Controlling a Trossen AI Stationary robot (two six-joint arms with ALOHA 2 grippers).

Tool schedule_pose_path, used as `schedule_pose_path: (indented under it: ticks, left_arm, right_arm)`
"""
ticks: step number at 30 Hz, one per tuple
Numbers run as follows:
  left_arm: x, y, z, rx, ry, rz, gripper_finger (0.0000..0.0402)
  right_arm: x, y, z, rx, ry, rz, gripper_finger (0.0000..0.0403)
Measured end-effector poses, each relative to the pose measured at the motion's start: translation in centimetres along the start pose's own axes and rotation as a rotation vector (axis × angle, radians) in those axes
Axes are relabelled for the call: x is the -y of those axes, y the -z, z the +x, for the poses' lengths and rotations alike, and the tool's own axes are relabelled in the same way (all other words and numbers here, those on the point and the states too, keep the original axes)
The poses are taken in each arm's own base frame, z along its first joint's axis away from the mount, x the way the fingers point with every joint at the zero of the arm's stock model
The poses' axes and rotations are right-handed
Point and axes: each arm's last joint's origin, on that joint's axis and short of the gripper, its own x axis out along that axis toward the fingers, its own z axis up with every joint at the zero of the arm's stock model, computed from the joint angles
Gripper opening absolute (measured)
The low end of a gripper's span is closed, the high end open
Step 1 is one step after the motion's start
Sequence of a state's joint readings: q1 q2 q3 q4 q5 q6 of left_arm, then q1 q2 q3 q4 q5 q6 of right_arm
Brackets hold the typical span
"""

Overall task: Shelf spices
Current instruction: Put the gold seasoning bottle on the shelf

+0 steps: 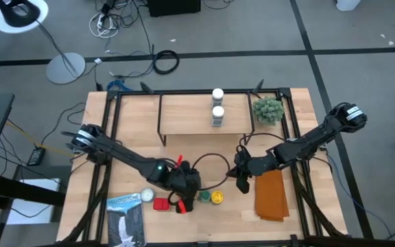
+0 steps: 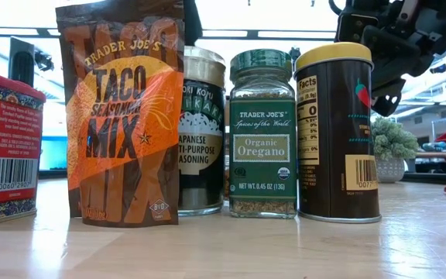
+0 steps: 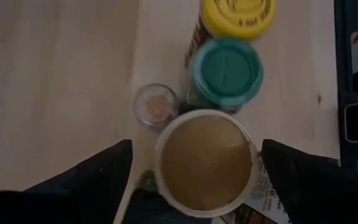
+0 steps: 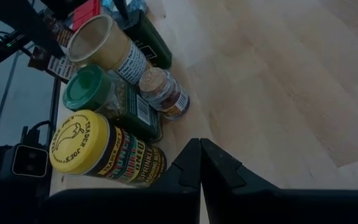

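I count two white-lidded jars [image 1: 217, 103] on the shelf [image 1: 184, 113]; my left gripper [image 3: 191, 171] straddles the tan-lidded jar [image 3: 205, 160], fingers apart; right gripper [image 4: 200, 163] pinched together, empty.

Pale wood desk [image 1: 204, 219]. Orange cloth [image 1: 271, 195], blue-and-white booklet [image 1: 125, 219]. Yellow-lidded tin [image 2: 337, 132], green-lidded oregano jar [image 2: 262, 132], orange taco mix packet [image 2: 122, 116], red patterned tin [image 2: 6, 147], tan-lidded jar [image 3: 205, 162], two white-capped jars [image 1: 217, 106].

jars [image 1: 208, 197] crowd front edge | shelf [image 1: 204, 113] top mostly free
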State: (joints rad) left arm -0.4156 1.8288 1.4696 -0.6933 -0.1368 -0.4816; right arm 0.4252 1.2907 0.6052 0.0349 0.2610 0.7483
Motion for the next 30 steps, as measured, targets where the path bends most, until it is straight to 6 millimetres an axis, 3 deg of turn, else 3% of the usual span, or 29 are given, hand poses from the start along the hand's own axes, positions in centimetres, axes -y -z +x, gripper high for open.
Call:
schedule_pose_path:
  ticks: [18, 30]
  left_arm:
    - [0.4, 0.9, 3.0, -0.094, -0.006, -0.004, 0.036]
    - [0.4, 0.7, 3.0, -0.065, -0.002, -0.005, 0.0299]
  right_arm:
    - [-0.1, 0.0, 0.0, -0.004, -0.009, 0.001, 0.0003]
    - [-0.1, 0.0, 0.0, -0.001, -0.015, 0.003, 0.0004]
